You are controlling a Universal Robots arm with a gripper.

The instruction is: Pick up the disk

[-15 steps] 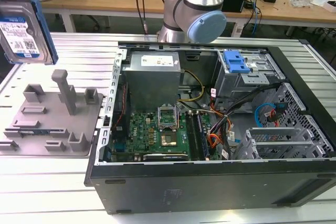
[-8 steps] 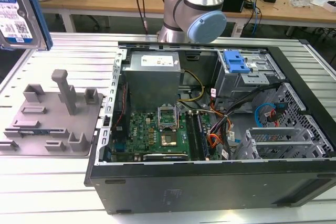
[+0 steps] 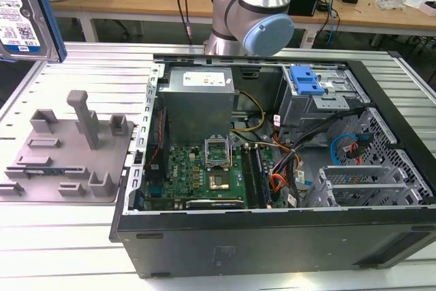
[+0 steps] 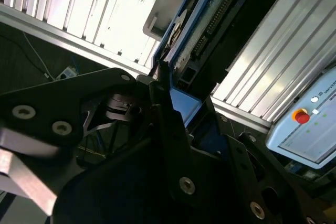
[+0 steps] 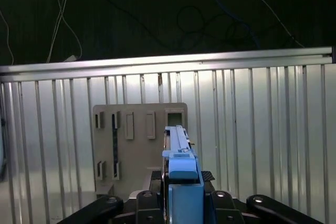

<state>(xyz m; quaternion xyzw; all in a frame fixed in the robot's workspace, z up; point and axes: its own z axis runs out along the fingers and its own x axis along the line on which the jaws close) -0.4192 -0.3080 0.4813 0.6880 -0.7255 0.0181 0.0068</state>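
Hanging in the air well above the grey holder tray [image 3: 71,151], the disk [image 3: 20,15] was already lifted clear of it: you could see that best in the exterior view, where its white-and-blue label and blue edge sat at the top of the exterior view's left, high over the tray's posts. That view gave you the label face; the wrist views gave you what it could not. In the first wrist view the disk [image 5: 181,153] appeared edge-on, a thin silver slab capped by its blue bracket, rising from between the black fingers of the gripper [image 5: 182,198], with the tray [image 5: 139,145] directly beyond it on the ribbed metal table [image 5: 262,129]. In the second wrist view the disk [image 4: 202,30] showed its connector end and underside, with the blue bracket running down into the gripper [image 4: 181,114], whose fingers [image 4: 168,124] were closed against it. So the gripper was narrow and clamped on the disk.

Beside the tray, toward the exterior view's right, you had the open computer case [image 3: 272,168] lying on its side with its blue drive caddy [image 3: 305,80] in the cage, and behind the case stood the arm [image 3: 252,11]. The second wrist view also caught a teach pendant [image 4: 310,124] with a red button off the table's edge.
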